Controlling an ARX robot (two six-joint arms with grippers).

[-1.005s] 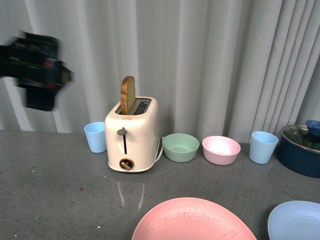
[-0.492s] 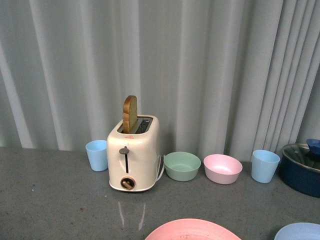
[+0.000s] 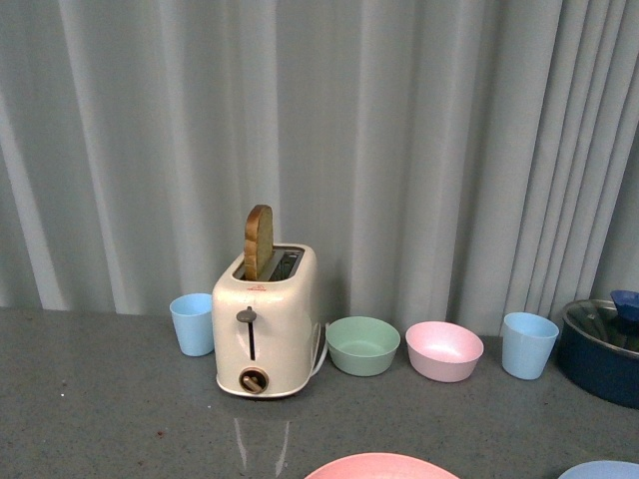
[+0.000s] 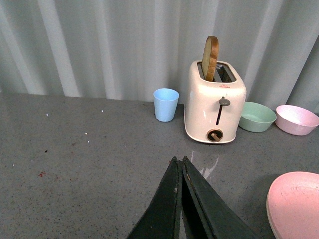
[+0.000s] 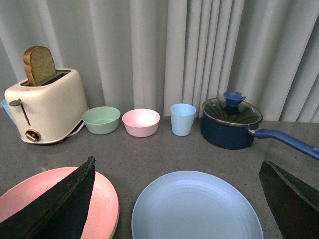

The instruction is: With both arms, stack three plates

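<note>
A pink plate (image 3: 379, 467) lies at the near edge of the grey table, cut off by the bottom of the front view. Only a sliver of the light blue plate (image 3: 611, 471) shows at that view's bottom right. My left gripper (image 4: 180, 159) is shut with nothing in it and hovers over bare table, the pink plate (image 4: 295, 204) off to its side. My right gripper (image 5: 177, 162) stands wide open above the light blue plate (image 5: 194, 206), one finger (image 5: 60, 209) overlapping the pink plate (image 5: 105, 196). Neither gripper shows in the front view.
Along the curtain stand a cream toaster (image 3: 265, 324) holding a bread slice, a blue cup (image 3: 191, 323), a green bowl (image 3: 362, 345), a pink bowl (image 3: 443, 350) and another blue cup (image 3: 528, 344). A dark blue lidded pot (image 5: 230, 123) with a long handle sits at the far right.
The blurred dark arm at the upper left a second ago has left the front view. The scene has slid downward in that view, so less of both plates shows.
</note>
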